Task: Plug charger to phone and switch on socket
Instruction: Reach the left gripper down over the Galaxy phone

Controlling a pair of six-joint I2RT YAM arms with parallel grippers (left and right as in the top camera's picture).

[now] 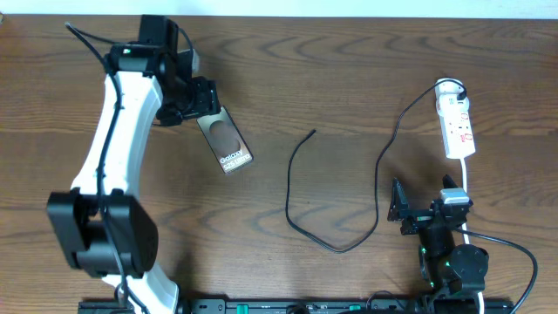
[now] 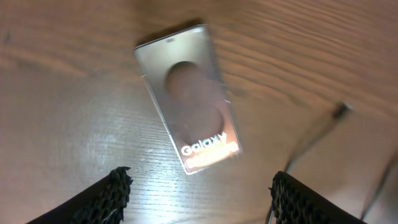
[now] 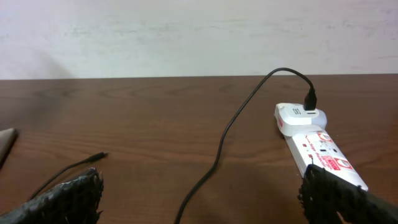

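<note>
The phone (image 1: 225, 141) lies flat on the wooden table, screen up with white "Galaxy" lettering; it is in the middle of the left wrist view (image 2: 186, 106). My left gripper (image 1: 202, 103) is open and hovers just beyond its far end, touching nothing. The black charger cable (image 1: 301, 218) loops across the middle of the table, its free plug tip (image 1: 313, 133) lying right of the phone, also in the left wrist view (image 2: 341, 110) and the right wrist view (image 3: 99, 157). Its other end runs to the white socket strip (image 1: 458, 122) at the right (image 3: 314, 146). My right gripper (image 1: 410, 209) is open and empty near the front edge.
A thick white cord (image 1: 466, 187) runs from the socket strip towards the front, past my right arm. A pale wall (image 3: 199, 37) rises behind the table's far edge. Bare wood lies between the phone and the cable loop.
</note>
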